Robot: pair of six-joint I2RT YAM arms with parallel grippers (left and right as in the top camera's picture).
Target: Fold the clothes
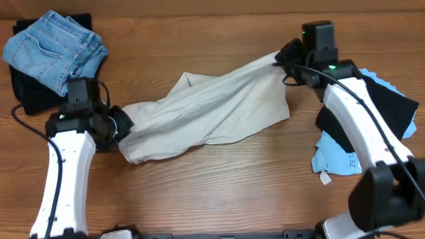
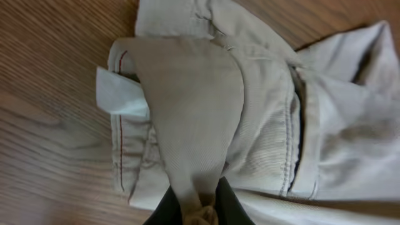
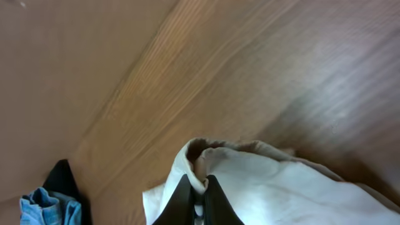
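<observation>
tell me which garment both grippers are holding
The cream trousers stretched across the middle; the jeans and the blue and black pile lie at the sides, ungripped.

We take this for a robotics lab bench rather than a home. Two white robot arms, the left arm (image 1: 66, 172) and the right arm (image 1: 348, 116), rise from the near edge of a plain wood-grain table (image 1: 219, 192). A black cable (image 1: 362, 99) runs along the right one, and a green light (image 1: 305, 31) glows at its wrist. Garments lie about like test pieces: jeans (image 1: 56, 46) far left, trousers (image 1: 212, 109) in the middle, and a blue cloth (image 1: 329, 159) with a numbered paper tag (image 1: 352, 161) at right.
</observation>
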